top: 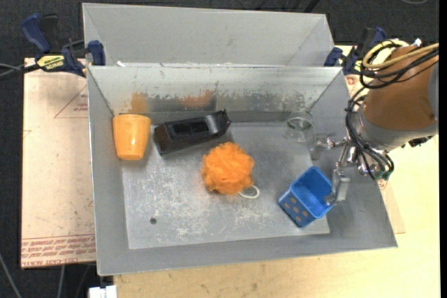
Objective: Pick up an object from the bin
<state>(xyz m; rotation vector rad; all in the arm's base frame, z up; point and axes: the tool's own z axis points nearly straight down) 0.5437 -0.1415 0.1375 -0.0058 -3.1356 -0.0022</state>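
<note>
A blue plastic box [306,197], open side up and tilted, with a row of dark holes along its near side, lies on the floor of a grey metal bin [188,223], near the front right corner. The robot arm's gripper [341,186] hangs at the box's right edge, seemingly touching its rim. From this angle it cannot be told whether the jaws are parted or closed, or whether they have hold of the box. Left of the box, a little way off, sits an orange mesh bath sponge [228,168]. Farther left and toward the back wall lie a black tape dispenser [191,130] and an orange cup [131,136]. Behind the box stands a small clear glass [299,126].
</note>
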